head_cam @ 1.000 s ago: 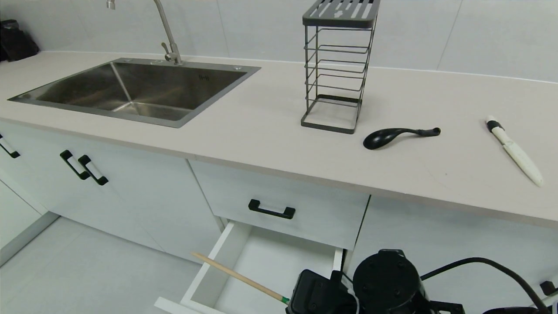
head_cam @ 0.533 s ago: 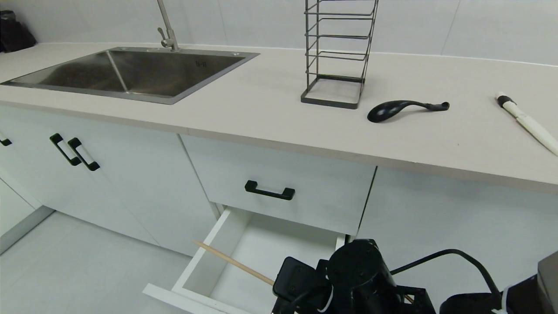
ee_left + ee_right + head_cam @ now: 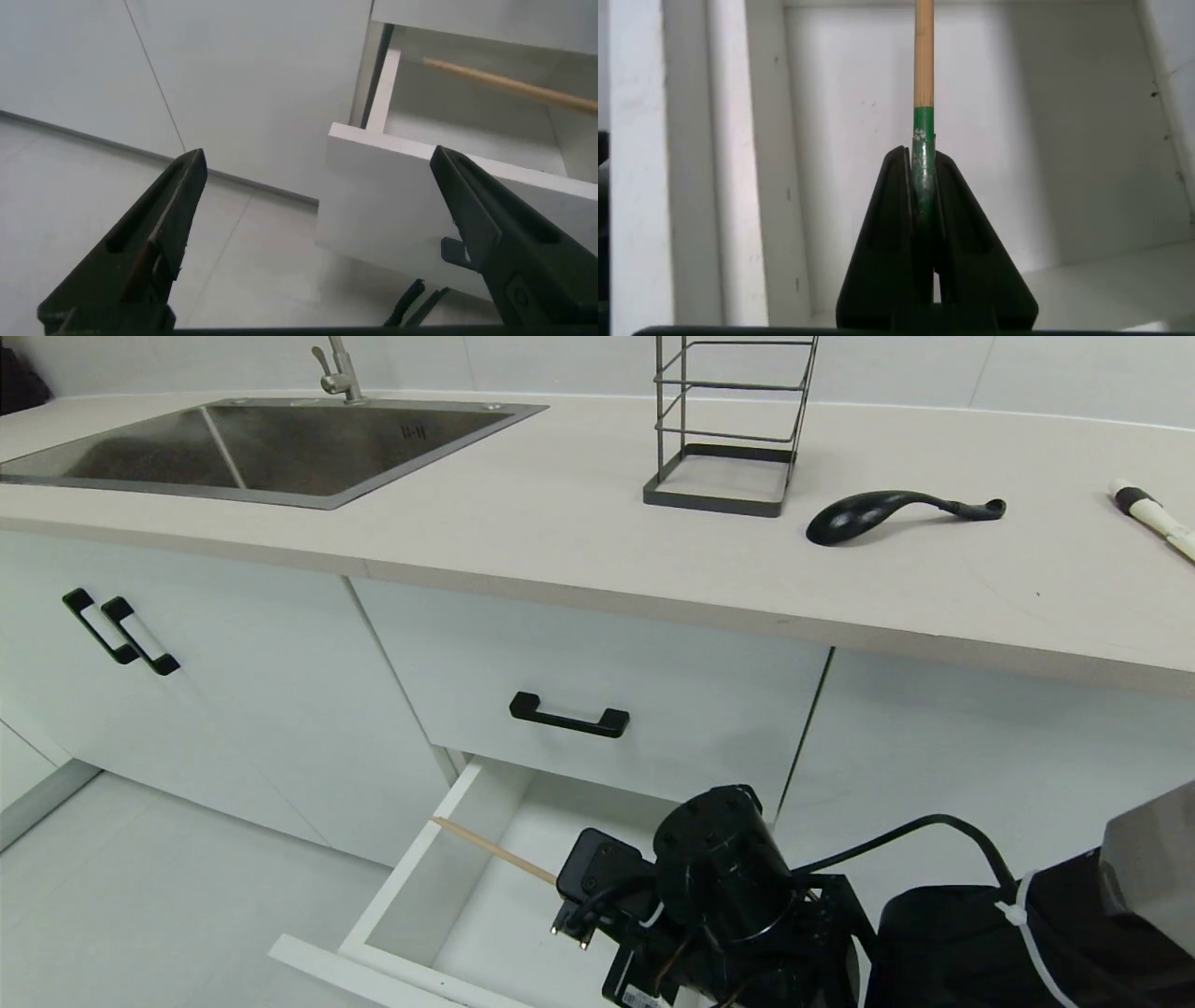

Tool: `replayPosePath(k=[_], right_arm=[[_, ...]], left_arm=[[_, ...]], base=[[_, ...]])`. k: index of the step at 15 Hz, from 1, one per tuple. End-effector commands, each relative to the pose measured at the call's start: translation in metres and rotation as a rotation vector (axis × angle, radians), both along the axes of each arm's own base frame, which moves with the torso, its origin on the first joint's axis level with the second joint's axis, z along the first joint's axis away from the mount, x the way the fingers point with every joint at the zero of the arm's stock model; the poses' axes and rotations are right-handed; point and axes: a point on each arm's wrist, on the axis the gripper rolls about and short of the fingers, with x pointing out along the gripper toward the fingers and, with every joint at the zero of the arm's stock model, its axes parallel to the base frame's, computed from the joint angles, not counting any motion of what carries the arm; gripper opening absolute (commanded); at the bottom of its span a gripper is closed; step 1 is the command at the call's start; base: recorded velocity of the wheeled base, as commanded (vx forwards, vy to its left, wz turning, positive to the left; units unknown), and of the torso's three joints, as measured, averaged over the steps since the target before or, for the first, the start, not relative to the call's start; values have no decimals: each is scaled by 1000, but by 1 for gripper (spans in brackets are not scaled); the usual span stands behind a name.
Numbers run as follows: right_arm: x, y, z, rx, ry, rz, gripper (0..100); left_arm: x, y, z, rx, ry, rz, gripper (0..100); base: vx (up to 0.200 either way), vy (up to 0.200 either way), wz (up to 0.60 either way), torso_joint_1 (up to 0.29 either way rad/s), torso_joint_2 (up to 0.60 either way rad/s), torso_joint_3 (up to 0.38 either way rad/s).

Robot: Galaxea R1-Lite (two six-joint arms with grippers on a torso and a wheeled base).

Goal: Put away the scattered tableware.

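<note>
Gripping the chopstick (image 3: 924, 65) by its green end, right gripper (image 3: 924, 163) overhangs the drawer (image 3: 401, 896).

The chopstick (image 3: 495, 850) has its near end, clamped in the right gripper (image 3: 923, 168), hidden behind the arm in the head view. Well away from that gripper, picture edges cut off the knife (image 3: 1153, 515), the rack (image 3: 714, 505) and the tap (image 3: 349, 390).

A: Head camera? High, aimed forward and down across the pale beige bench (image 3: 579, 560) to the open white drawer (image 3: 415, 887) beneath.
B: And the wrists? Left views that drawer from outside, low; right peers into it close up. All three share the green-tipped wooden chopstick (image 3: 495, 851).
</note>
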Motion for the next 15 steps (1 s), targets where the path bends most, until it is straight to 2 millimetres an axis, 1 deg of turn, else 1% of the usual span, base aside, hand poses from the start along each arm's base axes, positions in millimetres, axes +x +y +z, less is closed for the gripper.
replayPosePath(k=[1,8,10,13,15], right_arm=[[9,0,4,5,-2,-34,0],[15,-8,-6,-16,104,-187,0],[18,-3,-11,-25,104,-197,0],[29,2,-21,-36,109,-212,0],[39,11,-36,-55,118,-217,0]], left_arm=[[0,0,0,0,-2,1,100],[0,0,0,0,0,1,100],[0,0,0,0,0,1,100],[0,0,0,0,0,1,100],[0,0,0,0,0,1,100]], base=[[0,0,0,0,0,0],[0,0,0,0,0,0],[0,0,0,0,0,0],[0,0,0,0,0,0],[0,0,0,0,0,0]])
